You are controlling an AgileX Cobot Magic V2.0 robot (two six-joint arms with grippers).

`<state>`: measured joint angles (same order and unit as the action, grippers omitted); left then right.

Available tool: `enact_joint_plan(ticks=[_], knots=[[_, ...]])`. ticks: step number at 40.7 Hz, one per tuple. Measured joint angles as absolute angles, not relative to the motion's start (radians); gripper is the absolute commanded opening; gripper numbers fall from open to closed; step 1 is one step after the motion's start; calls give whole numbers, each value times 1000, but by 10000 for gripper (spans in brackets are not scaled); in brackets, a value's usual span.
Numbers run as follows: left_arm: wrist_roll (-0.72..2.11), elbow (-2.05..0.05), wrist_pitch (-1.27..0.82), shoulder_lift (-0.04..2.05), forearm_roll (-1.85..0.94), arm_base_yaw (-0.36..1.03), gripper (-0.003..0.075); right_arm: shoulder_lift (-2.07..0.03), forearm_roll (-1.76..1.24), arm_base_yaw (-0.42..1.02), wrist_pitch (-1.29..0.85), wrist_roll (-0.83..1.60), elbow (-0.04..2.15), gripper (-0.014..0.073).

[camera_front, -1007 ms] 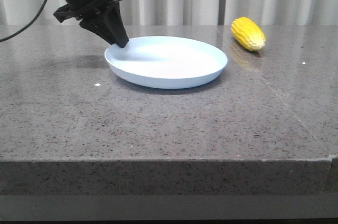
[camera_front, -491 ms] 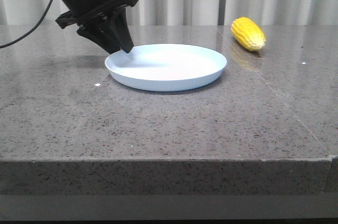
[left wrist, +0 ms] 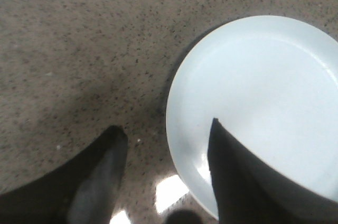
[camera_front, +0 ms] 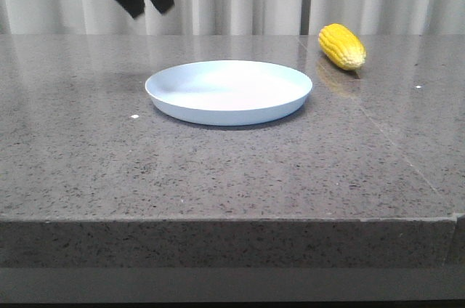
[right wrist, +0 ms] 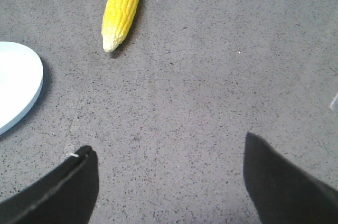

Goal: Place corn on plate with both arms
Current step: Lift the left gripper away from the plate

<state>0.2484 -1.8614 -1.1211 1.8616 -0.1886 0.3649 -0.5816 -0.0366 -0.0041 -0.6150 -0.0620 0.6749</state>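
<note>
The pale blue-white plate lies flat on the table in the front view, midway across. The yellow corn lies on the table behind and to the right of it, apart from it. My left gripper is open and empty, lifted high above the plate's left rim at the top of the front view. In the left wrist view its gripper hangs over the plate's rim. My right gripper is open and empty above bare table; the corn and a plate edge lie ahead of it.
The grey speckled stone table ends in a front edge near the camera. White curtains hang behind the table. A thin seam line runs across the table's right side.
My left gripper let go of the plate's left rim and rose up and away. The plate, tilted a second ago, now lies flat. The corn has not moved.
</note>
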Motion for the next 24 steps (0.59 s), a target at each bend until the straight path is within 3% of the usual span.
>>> enact_joint_plan(ticks=[9, 24], knots=[[146, -1769, -1117, 1678, -59, 454, 358, -582, -37, -4, -615, -62, 675, 592], [132, -1345, -969, 1262, -48, 532, 356, -582, -37, -4, -615, -61, 675, 592]])
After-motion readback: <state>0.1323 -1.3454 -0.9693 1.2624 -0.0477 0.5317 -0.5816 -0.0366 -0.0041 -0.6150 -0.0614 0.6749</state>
